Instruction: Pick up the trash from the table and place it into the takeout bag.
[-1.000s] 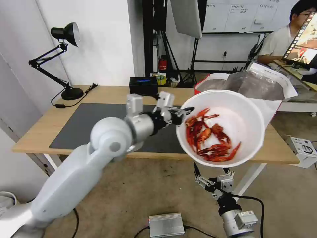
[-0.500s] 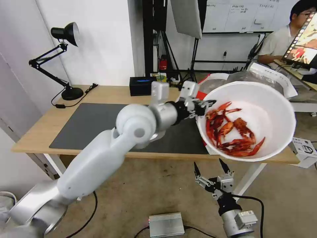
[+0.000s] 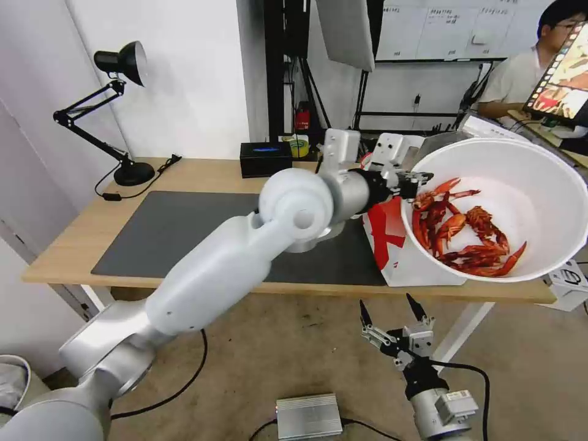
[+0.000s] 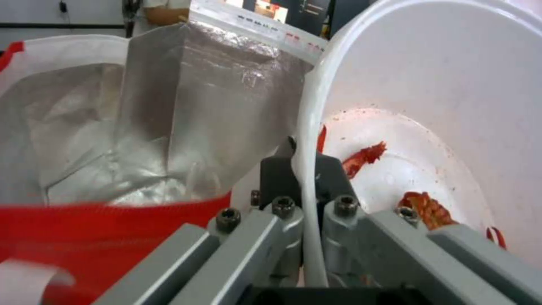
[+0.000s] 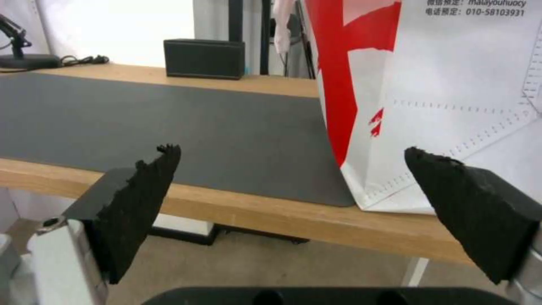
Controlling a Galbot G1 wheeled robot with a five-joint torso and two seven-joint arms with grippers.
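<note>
My left gripper (image 3: 418,181) is shut on the rim of the white round bowl (image 3: 542,177), which holds red crayfish shells (image 3: 468,236). The bowl hangs tilted in the air in front of the white and red takeout bag (image 3: 416,260), at the right end of the table (image 3: 67,248). In the left wrist view the fingers (image 4: 330,176) clamp the bowl's rim (image 4: 308,127), and the bag's foil lining (image 4: 169,127) lies just beyond. My right gripper (image 3: 386,303) hangs open in front of the table's front edge, facing the bag (image 5: 452,106).
A dark grey mat (image 3: 184,226) covers the table's middle. A black box (image 3: 265,158) stands at the back edge and a black desk lamp (image 3: 119,110) at the back left. On the floor are a silver box (image 3: 308,416) and a white box (image 3: 566,278).
My left arm has carried the bowl to the right and farther out, from in front of the table to in front of the bag. The right gripper has stayed where it was.
</note>
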